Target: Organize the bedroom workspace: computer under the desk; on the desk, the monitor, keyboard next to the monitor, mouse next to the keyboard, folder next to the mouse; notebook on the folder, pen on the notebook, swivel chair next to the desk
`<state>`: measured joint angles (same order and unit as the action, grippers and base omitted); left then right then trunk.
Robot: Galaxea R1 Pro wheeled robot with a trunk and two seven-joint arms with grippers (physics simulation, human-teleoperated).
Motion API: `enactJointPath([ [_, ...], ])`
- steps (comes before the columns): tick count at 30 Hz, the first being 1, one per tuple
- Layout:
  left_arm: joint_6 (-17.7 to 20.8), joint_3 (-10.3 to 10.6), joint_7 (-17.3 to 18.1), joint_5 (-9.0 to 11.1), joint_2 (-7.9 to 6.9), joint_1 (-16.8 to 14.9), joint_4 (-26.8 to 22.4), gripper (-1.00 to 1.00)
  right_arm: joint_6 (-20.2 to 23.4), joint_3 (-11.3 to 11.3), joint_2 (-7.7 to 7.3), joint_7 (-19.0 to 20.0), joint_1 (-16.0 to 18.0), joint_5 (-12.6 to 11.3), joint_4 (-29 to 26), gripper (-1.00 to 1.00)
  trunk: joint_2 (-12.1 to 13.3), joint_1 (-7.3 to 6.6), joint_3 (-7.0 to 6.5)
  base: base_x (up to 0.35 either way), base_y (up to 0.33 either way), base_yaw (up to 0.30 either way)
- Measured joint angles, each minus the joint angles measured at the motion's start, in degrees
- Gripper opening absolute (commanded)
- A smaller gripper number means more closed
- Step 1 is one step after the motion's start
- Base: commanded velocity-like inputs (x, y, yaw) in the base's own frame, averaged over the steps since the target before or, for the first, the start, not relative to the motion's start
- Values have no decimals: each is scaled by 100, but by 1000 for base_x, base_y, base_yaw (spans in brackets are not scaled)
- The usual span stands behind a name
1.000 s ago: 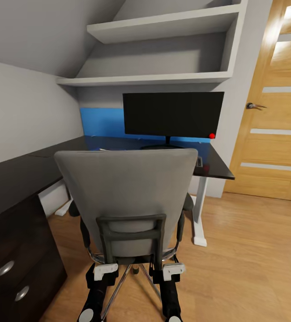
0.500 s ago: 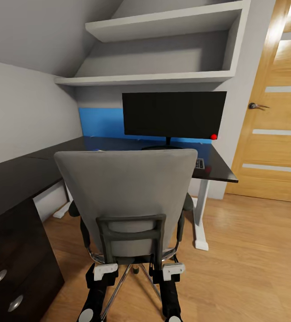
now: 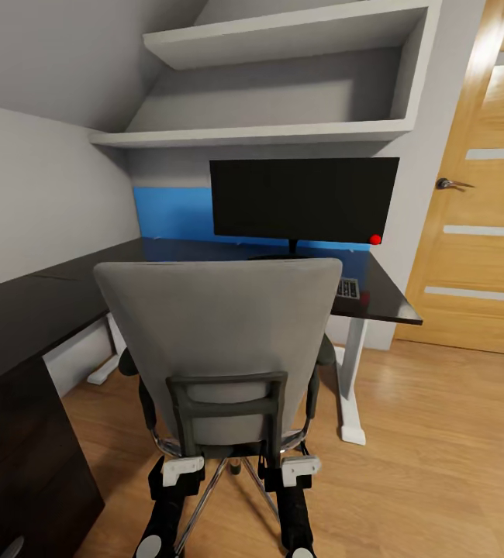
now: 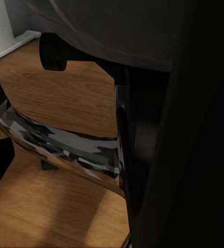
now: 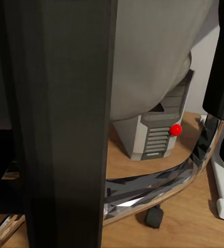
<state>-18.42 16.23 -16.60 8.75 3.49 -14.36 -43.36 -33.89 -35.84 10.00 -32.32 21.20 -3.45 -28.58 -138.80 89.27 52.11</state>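
Note:
The grey swivel chair (image 3: 221,325) stands with its tall back toward me, close to the black desk (image 3: 384,298). On the desk are the wide black monitor (image 3: 302,198) and, past the chair's right edge, one end of the keyboard (image 3: 347,288). My left gripper (image 3: 176,471) and right gripper (image 3: 292,469) sit at the lower ends of the chair's dark back frame, shut on its uprights. The right wrist view looks past the chrome base (image 5: 158,181) to the silver computer (image 5: 156,137) under the desk. The chair back hides the seat. Folder, notebook, pen and mouse are out of view.
A dark drawer unit (image 3: 19,465) stands close on my left, under a dark side counter. An oak door (image 3: 477,232) is at the right, with open wood floor before it. The desk's white leg (image 3: 349,372) is right of the chair. White shelves (image 3: 283,85) and a blue panel (image 3: 170,213) lie behind.
The camera has moved forward: desk, monitor and door have grown and spread outward, and the drawers have slid off at lower left. The chair keeps its place in view, so it moved with me.

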Motion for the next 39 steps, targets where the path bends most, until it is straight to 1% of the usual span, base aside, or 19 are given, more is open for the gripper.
enactJointPath([
  [3, 0, 0, 0, -1, 0, 0, 0, 100, -1, 0, 0, -1, 0, 1, 0, 100, 0, 0, 0, 41, 0, 0],
  [9, -1, -1, 0, 5, 0, 0, 1, 100, 3, -2, 0, 2, -1, -2, 1, 100, 0, -2, 0, 183, 0, 0],
  [16, -16, -6, 1, 1, 0, 0, 1, 100, 3, -3, 0, 2, -1, 4, 0, 100, 0, 0, 0, 34, 0, 0],
  [19, -76, -7, 5, 6, -5, 0, 2, 100, 7, -7, 0, 6, 0, 13, 0, 100, 0, 0, 0, 6, 0, 0],
  [25, -331, -9, 23, 6, -15, 0, 3, 100, 9, -14, 0, 12, 2, 33, -1, 100, 0, 0, 0, 1, 0, 0],
  [37, -384, -7, 22, 8, -12, 0, 3, 100, 1, -17, 0, 8, 4, 32, 5, 100, 0, 0, 0, 0, 0, 0],
  [39, -448, 22, -16, 13, 53, 9, -62, 100, 7, -80, 0, -11, 67, 65, -52, 100, 0, 0, 0, 0, 0, 0],
])
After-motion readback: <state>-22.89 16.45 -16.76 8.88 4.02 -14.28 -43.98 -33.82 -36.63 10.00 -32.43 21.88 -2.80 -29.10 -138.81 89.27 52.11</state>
